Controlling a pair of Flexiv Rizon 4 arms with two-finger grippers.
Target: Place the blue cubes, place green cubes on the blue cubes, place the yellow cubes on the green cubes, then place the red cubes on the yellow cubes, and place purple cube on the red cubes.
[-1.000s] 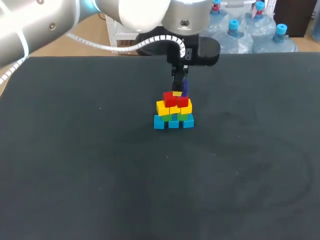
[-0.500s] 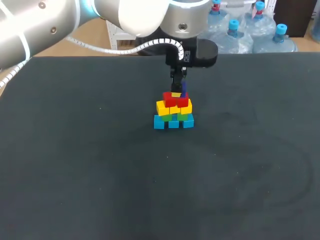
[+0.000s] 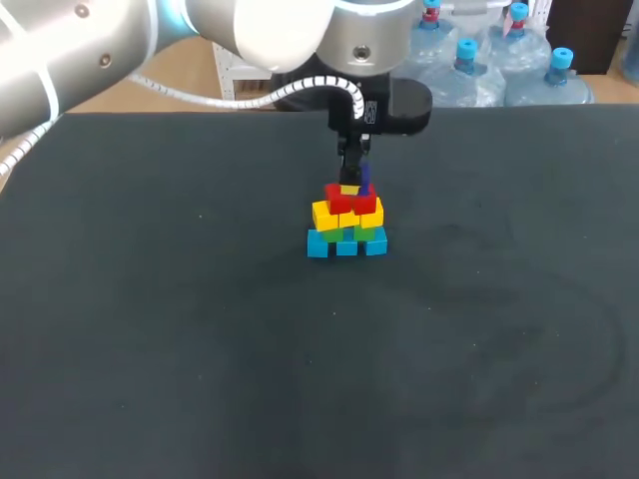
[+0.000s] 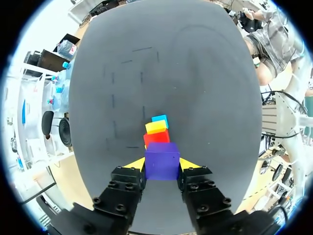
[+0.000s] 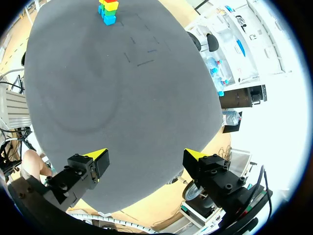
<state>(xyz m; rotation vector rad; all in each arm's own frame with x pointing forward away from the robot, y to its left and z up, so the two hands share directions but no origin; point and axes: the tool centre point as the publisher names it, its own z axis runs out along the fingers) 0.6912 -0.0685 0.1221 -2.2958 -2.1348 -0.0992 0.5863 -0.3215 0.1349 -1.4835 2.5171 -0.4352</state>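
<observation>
Over the stack at mid-table, the small purple plastic cube (image 4: 162, 159) is clamped between the left gripper's (image 4: 162, 165) yellow-tipped fingers, just above two red cubes (image 3: 350, 202). Below them show three yellow cubes (image 3: 347, 217), two green cubes (image 3: 369, 233) and three blue cubes (image 3: 346, 245). The black tabletop (image 3: 200, 349) spreads wide around the stack. Well away near an edge, the right gripper (image 5: 146, 159) hovers with its fingers apart.

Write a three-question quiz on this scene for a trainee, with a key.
1. True or false: the left gripper is shut on the purple cube.
2. Which colour lies directly under the red cubes in the stack? A green, B yellow, C blue.
3. Fill in: the right gripper, far from the stack, is ___ and holds nothing.
Key: 1 true; 2 B, the yellow cubes; 3 open.
</observation>
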